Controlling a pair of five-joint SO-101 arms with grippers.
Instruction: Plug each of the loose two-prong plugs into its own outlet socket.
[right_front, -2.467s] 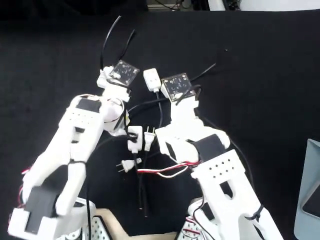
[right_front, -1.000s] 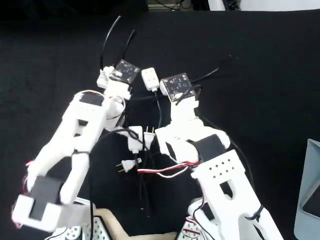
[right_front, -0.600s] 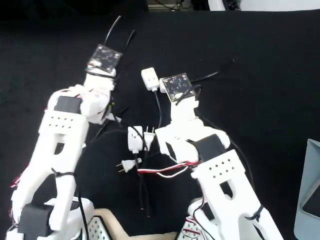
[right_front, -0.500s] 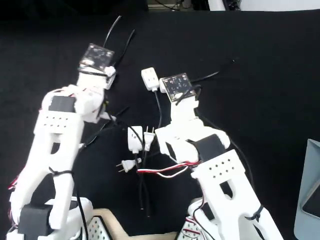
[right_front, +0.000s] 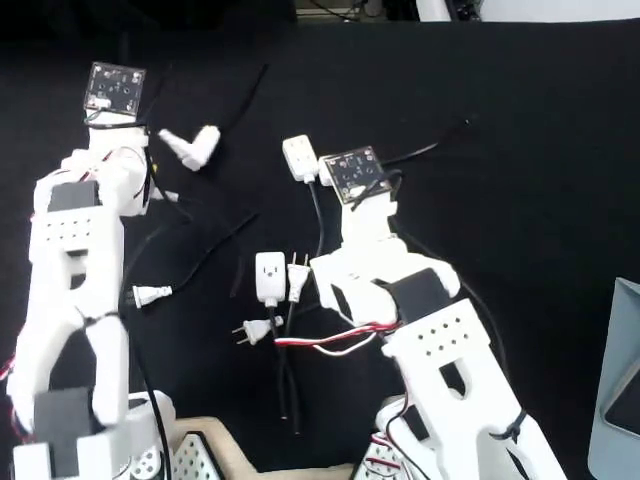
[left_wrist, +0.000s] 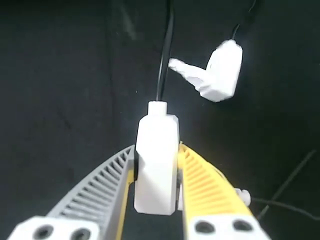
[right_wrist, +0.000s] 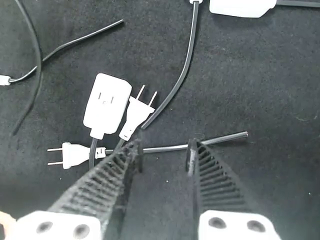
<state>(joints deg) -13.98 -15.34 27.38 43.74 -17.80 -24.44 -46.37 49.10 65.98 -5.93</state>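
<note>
My left gripper (left_wrist: 156, 150) is shut on a white outlet socket (left_wrist: 156, 162), whose black cord leads away from the fingers. Just beyond it lies a white socket with a plug joined at an angle (left_wrist: 217, 75), also seen in the high view (right_front: 193, 147). The left arm (right_front: 75, 230) stands at the far left. My right gripper (right_wrist: 164, 150) hangs open over the cloth, holding nothing. Near its fingertips lie a white socket (right_wrist: 106, 105), a loose two-prong plug (right_wrist: 136, 116) right beside it, and another plug (right_wrist: 70, 154). One more plug (right_front: 150, 294) lies beside the left arm.
Another white socket (right_front: 300, 158) lies near the right arm's wrist (right_front: 352, 172). Black cords (right_front: 290, 370) cross the middle of the black cloth. A grey tray (right_front: 615, 400) stands at the right edge. Red and white wires (right_front: 330, 342) trail from the right arm.
The left arm has swung away from the middle to the far left with a socket in its gripper. A plug on its cord was dragged leftward. The right arm has stayed still.
</note>
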